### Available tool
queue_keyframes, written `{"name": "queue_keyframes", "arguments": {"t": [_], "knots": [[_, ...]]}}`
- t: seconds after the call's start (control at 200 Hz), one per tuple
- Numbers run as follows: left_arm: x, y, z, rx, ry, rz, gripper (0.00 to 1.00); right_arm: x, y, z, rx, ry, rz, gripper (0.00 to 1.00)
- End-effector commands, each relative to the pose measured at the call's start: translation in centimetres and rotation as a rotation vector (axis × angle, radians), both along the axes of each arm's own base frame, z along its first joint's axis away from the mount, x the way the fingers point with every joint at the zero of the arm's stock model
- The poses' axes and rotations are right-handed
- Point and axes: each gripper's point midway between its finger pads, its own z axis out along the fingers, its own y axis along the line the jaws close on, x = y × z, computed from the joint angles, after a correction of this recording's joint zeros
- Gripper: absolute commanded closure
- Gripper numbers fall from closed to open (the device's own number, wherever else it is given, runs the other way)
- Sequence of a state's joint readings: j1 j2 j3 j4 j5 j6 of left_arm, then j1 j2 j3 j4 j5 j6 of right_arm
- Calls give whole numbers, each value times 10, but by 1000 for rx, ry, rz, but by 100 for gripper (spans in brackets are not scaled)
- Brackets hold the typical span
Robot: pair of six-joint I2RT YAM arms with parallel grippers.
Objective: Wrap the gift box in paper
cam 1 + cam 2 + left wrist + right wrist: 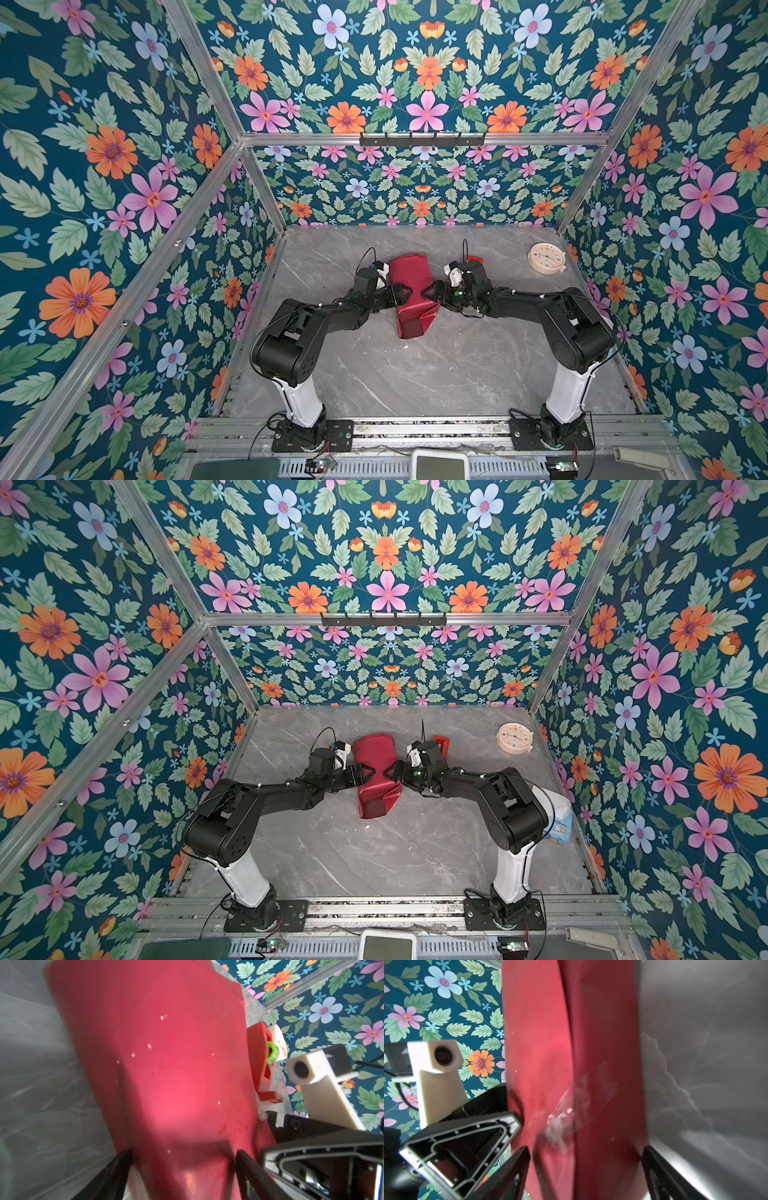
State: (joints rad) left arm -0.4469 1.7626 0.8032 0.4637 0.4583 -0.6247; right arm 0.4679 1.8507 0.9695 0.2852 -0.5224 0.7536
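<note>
The paper (pixel 409 274) is folded round the gift box, which is hidden inside it, as one red parcel at mid-table in both top views. A strip of clear tape (pixel 593 1088) lies across a seam. My left gripper (pixel 400 292) reaches in from the left and my right gripper (pixel 428 292) from the right. They almost meet over the parcel's middle. In the left wrist view the parcel (pixel 166 1064) fills the gap of the left gripper (pixel 182 1153), with both fingers against it. The right gripper (pixel 585 1149) clamps the parcel (pixel 602 1043) the same way.
A red tape dispenser (pixel 476 260) stands just behind the right gripper, showing a green roll in the left wrist view. A round cream clock (pixel 547 257) lies at the back right. A white-and-blue packet (pixel 559 820) sits by the right wall behind the right arm.
</note>
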Motion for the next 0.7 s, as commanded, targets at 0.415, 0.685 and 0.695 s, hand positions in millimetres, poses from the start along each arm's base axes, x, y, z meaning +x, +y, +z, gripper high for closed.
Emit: {"name": "queue_keyframes", "arguments": {"t": [0.415,0.685,0.695], "knots": [[-10,46,30,37,-107,84,11,-41,-38,15,-144,-95,-79,11],[-55,100,-8,176,-6,207,40,-46,5,55,-321,-296,112,18],[-56,100,-9,173,-2,206,42,-46,8,55,-324,-300,121,19]]}}
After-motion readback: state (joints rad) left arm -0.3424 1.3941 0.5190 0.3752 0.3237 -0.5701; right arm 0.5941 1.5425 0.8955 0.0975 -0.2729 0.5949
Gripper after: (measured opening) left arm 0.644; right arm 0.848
